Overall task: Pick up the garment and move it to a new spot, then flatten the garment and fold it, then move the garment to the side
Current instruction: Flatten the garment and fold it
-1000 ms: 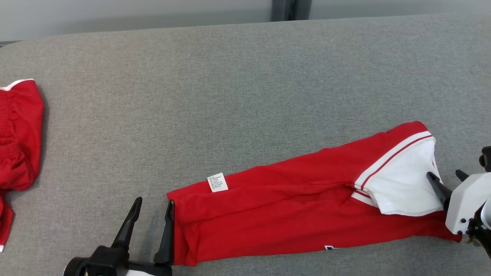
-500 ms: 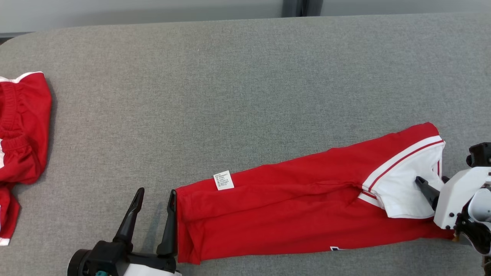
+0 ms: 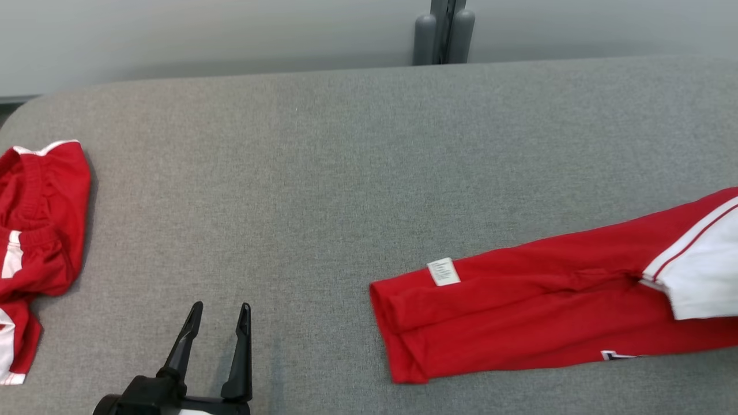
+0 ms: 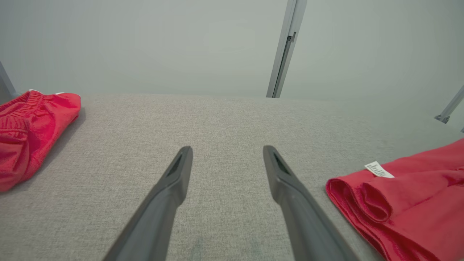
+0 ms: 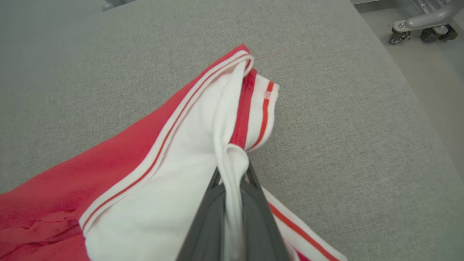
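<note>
Pinching garment (image 5: 170, 174) white fold, right claw (image 5: 233, 172) in wrist view; head view: left claw (image 3: 222, 305) wide, off garment.

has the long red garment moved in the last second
Yes, the garment slid toward the robot's right: its gap to the red pile at the left has widened. The right gripper is shut on its white end.

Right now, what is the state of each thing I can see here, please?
folded red garment: lying in a long fold on the table
left hand: open, empty, apart from the garment
right hand: shut on the garment's white end
other red garment: bunched at the table's left
</note>
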`<state>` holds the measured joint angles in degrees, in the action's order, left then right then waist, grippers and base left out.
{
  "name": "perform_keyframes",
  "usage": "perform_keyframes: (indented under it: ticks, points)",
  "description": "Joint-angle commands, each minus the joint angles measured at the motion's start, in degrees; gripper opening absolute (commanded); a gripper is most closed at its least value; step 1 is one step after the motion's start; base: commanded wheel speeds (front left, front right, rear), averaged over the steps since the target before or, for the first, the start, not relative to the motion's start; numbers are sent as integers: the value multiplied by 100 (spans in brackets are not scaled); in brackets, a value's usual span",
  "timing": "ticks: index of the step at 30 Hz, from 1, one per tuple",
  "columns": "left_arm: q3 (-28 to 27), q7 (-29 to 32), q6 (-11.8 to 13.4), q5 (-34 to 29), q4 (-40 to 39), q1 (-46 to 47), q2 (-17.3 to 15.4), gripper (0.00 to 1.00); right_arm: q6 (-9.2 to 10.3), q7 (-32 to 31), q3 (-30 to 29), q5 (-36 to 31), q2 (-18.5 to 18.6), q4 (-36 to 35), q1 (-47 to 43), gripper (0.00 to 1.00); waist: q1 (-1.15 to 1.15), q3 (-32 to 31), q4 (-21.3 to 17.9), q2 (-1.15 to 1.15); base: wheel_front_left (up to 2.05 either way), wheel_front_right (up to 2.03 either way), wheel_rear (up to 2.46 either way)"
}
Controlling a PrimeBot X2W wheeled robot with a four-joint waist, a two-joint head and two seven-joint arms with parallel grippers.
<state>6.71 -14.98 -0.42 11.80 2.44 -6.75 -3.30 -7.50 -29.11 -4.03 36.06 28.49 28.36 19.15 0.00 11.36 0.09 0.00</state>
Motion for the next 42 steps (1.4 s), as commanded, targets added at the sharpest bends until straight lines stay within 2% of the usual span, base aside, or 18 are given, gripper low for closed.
perform_keyframes:
  ticks: [1, 3, 7, 8, 10, 14, 16, 22, 28, 40, 41, 42]
  points:
    - [-41, -28, -28, -55, 24, -39, -10, 100, 1, 78, -52, 26, 99, -71, -3, 0, 0, -148, -12, 0, 0, 0, 0]
    - [-87, -28, -46, -71, 58, -128, 5, 100, 0, 94, -59, 104, 141, -305, -87, 0, 0, -283, -29, 0, 0, 0, 0]
    - [-186, -28, -51, -47, 82, -245, 26, 100, 0, 9, 359, 266, 67, -1216, -434, 0, 0, -518, -111, 0, 0, 0, 0]
    - [-199, -27, -33, -39, 60, -317, 31, 100, 0, -20, 637, 303, -95, -1780, -626, 0, 0, -576, -158, 0, 0, 0, 0]
    - [-158, -27, -11, 30, 35, -343, 32, 100, 0, -67, 925, 303, -359, -2248, -822, 0, 0, -591, -196, 0, 0, 0, 0]
    - [-55, -27, 28, 83, 29, -277, 31, 100, 0, -4, 1428, 100, -993, -2727, -974, 0, 0, -513, -213, 0, 0, 0, 0]
    - [-10, -28, 47, 94, 29, -203, 30, 100, 0, 78, 1701, 53, -1398, -2692, -950, 0, 0, -446, -190, 0, 0, 0, 0]
    - [147, -28, 20, 42, 154, -115, 30, 100, 0, 397, 2331, -361, -2211, -2036, -579, 0, 0, -333, -44, 0, 0, 0, 0]
    - [201, -28, 68, 71, 284, -85, 31, 100, 0, 585, 2712, -585, -2468, -1485, -368, 0, 0, -336, 128, 0, 0, 0, 0]
    - [220, -29, 105, 117, 406, -196, 32, 100, 0, 653, 3207, -485, -2553, -1118, -294, 0, 0, -418, 157, 0, 0, 0, 0]
    - [209, -28, 108, 121, 413, -215, 31, 100, -1, 707, 3274, -484, -2556, -1167, -288, 42, 0, -437, 140, 0, 0, 0, 0]
    - [201, -29, 111, 120, 418, -228, 31, 100, 0, 753, 3299, -512, -2551, -1214, -291, 100, 0, -447, 126, 0, 0, 0, 0]
